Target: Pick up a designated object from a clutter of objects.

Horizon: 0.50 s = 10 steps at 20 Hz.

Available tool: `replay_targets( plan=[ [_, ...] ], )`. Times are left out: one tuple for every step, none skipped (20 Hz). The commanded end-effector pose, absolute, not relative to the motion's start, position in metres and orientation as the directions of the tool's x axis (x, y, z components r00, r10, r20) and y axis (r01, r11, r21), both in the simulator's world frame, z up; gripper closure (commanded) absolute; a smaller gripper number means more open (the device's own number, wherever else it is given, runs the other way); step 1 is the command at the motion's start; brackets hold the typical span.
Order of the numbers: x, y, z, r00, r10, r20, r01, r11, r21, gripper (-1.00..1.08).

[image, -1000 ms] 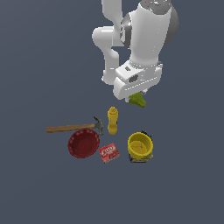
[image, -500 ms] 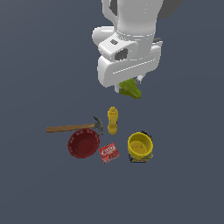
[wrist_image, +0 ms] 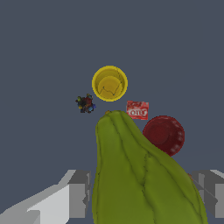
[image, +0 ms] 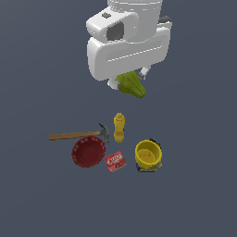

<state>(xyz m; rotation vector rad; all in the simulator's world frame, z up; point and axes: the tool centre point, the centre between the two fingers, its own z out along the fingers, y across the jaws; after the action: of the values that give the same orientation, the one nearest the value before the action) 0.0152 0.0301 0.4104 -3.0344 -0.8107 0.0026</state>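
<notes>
Green pear point(image: 131, 84) held aloft by gripper point(image: 128, 81), hammer point(image: 78, 134), bowl point(image: 88, 153), bottle point(image: 119, 127), cup point(image: 148, 154) below

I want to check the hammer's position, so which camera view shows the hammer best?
The exterior view. The hammer lies in full there, wooden handle pointing to that view's left, head beside the yellow bottle. The wrist view shows only a tiny sliver of its handle; the held green pear fills much of that picture.
</notes>
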Motion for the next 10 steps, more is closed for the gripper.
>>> replay_targets(
  plan=[
    [0.0193, 0.0266, 0.4189, 0.867, 0.499, 0.000, 0.499, -0.867, 0.000, 1.08],
    [0.0203, 0.0257, 0.4212, 0.867, 0.499, 0.000, 0.499, -0.867, 0.000, 1.08],
    [0.0213, 0.0249, 0.4230, 0.867, 0.499, 0.000, 0.499, -0.867, 0.000, 1.08],
    [0.0222, 0.0242, 0.4245, 0.867, 0.499, 0.000, 0.499, -0.867, 0.000, 1.08],
    [0.0229, 0.0236, 0.4257, 0.867, 0.499, 0.000, 0.499, -0.867, 0.000, 1.08],
    [0.0234, 0.0232, 0.4265, 0.867, 0.499, 0.000, 0.499, -0.867, 0.000, 1.08],
    [0.0238, 0.0230, 0.4271, 0.867, 0.499, 0.000, 0.499, -0.867, 0.000, 1.08],
    [0.0241, 0.0230, 0.4273, 0.867, 0.499, 0.000, 0.499, -0.867, 0.000, 1.08],
    [0.0242, 0.0231, 0.4272, 0.867, 0.499, 0.000, 0.499, -0.867, 0.000, 1.08],
    [0.0241, 0.0233, 0.4269, 0.867, 0.499, 0.000, 0.499, -0.867, 0.000, 1.08]
  ],
)
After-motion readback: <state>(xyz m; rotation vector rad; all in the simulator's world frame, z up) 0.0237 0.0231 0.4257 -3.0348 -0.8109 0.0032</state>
